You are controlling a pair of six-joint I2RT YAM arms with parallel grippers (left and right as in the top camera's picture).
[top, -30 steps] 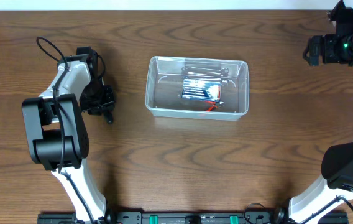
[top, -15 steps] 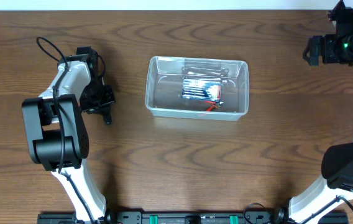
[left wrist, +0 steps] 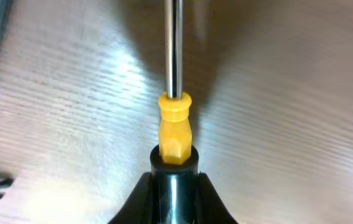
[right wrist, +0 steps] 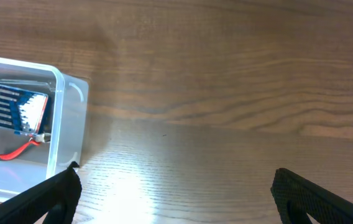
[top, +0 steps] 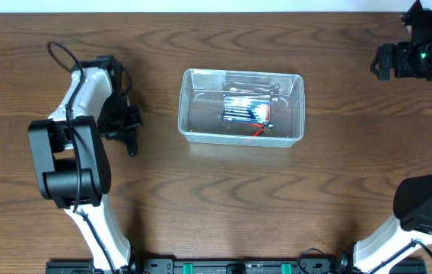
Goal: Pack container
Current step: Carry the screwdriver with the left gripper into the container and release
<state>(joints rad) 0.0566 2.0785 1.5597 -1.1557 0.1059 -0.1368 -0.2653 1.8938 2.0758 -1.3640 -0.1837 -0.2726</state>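
The clear plastic container (top: 189,106) stands mid-table and holds a blue pack of small tools (top: 243,113), a red-handled item and some metal tools. My left gripper (top: 122,123) is left of it, about a hand's width away. In the left wrist view my left gripper (left wrist: 174,190) is shut on a screwdriver (left wrist: 174,127), on the black part of its yellow and black handle. The steel shaft points away over the wood. My right gripper (top: 383,61) is open and empty at the far right. The right wrist view shows my right gripper (right wrist: 176,199) and the container's corner (right wrist: 71,106).
The table is dark wood. The arm bases stand at the front left and front right edges. A black cable loops above my left arm (top: 60,55). A white strip runs along the table's far edge.
My left arm has shifted very slightly and its gripper has just closed on the screwdriver. The right arm and the container have not moved.
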